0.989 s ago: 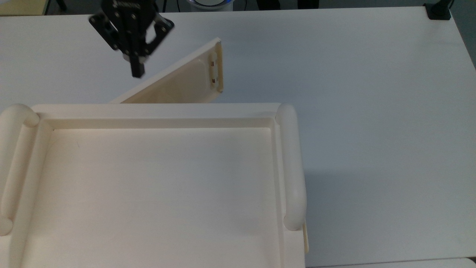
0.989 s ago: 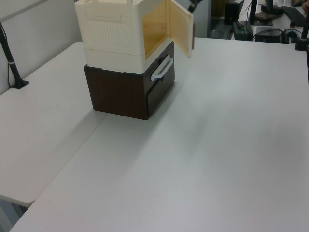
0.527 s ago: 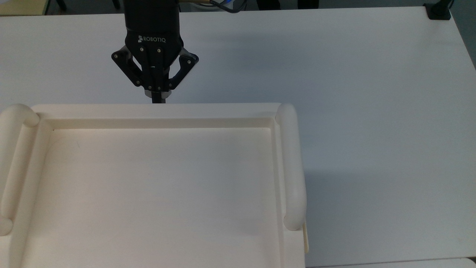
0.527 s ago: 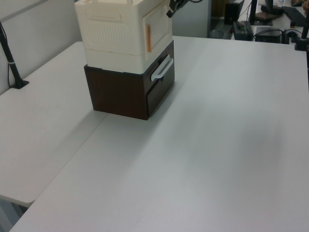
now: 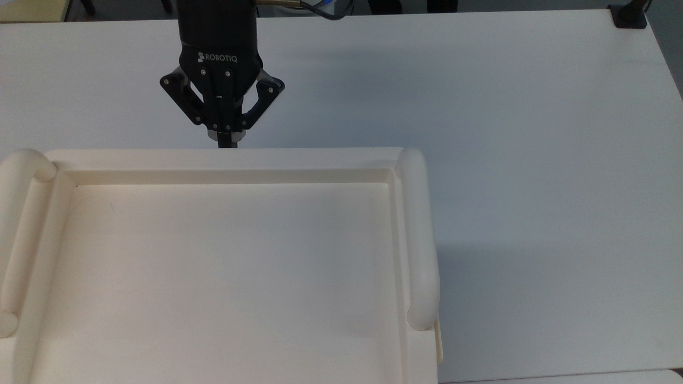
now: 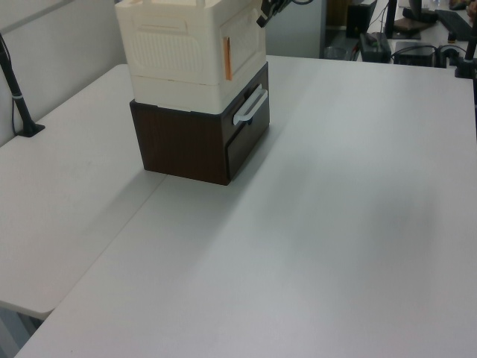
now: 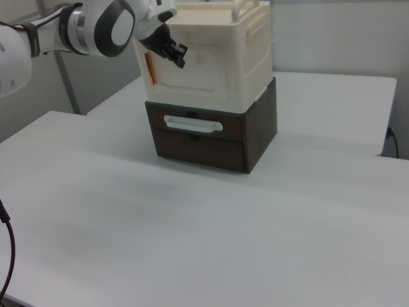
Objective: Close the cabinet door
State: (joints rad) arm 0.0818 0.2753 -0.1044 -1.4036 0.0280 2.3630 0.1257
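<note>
The cream cabinet [image 5: 224, 159] stands on a dark brown drawer unit [image 7: 211, 144]. Its door [image 7: 199, 71] lies flat against the cabinet front, also seen as the door [image 6: 243, 41] in the left view, with an orange strip [image 6: 228, 58] along one edge. My black gripper [image 5: 226, 142] is shut, fingers together, its tips at the door's face near the upper edge. In the right view the gripper [image 7: 176, 59] rests against the door's upper left part; in the left view the gripper [image 6: 264, 16] is at the cabinet's top front corner.
The brown drawer unit has a white bar handle [image 7: 192, 123]. The white table [image 5: 533, 133] spreads wide in front of and beside the cabinet. A black clamp [image 5: 628, 16] sits at the top view's far right corner, a black post [image 6: 19, 97] at the left view's left.
One second ago the door stood swung out at an angle with the gripper beside it. It has since swung flat against the cabinet, the gripper following it. Only slight motion in the last half second.
</note>
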